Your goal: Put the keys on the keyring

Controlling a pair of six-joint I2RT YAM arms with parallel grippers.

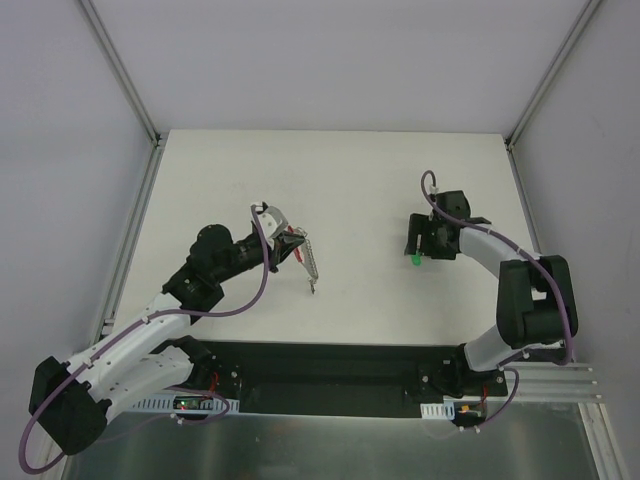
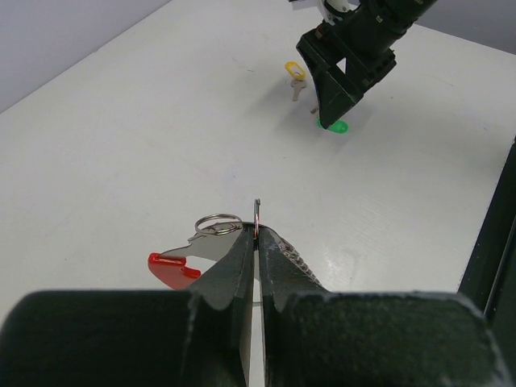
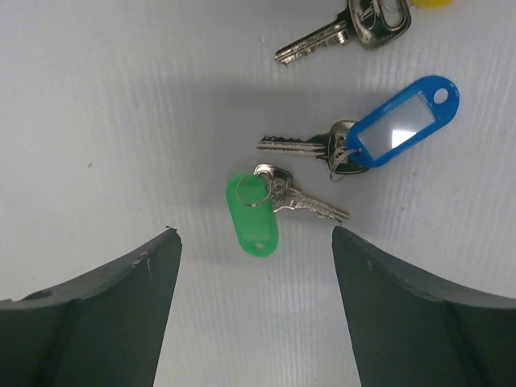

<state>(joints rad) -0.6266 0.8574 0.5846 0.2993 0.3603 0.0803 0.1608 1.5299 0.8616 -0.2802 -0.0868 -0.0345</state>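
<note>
Grey metal is pinched between the left fingers (image 2: 230,274), which are pressed together on the keyring (image 2: 205,246), its red loop jutting out sideways. The right fingers (image 3: 113,306) stand apart, straddling the green key (image 3: 262,205) on the bench (image 3: 97,121). The blue key (image 3: 379,133) lies just beyond, and the yellow key (image 3: 363,20) farther out.

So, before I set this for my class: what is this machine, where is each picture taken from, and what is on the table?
Two robot arms are bolted at the near edge of a white table. One picture looks down from above; the other two come from a camera on each wrist. The left tool is shut on the keyring, a grey metal piece with a red part. The right tool hangs open above the green key; the blue key and yellow key lie close by.
</note>
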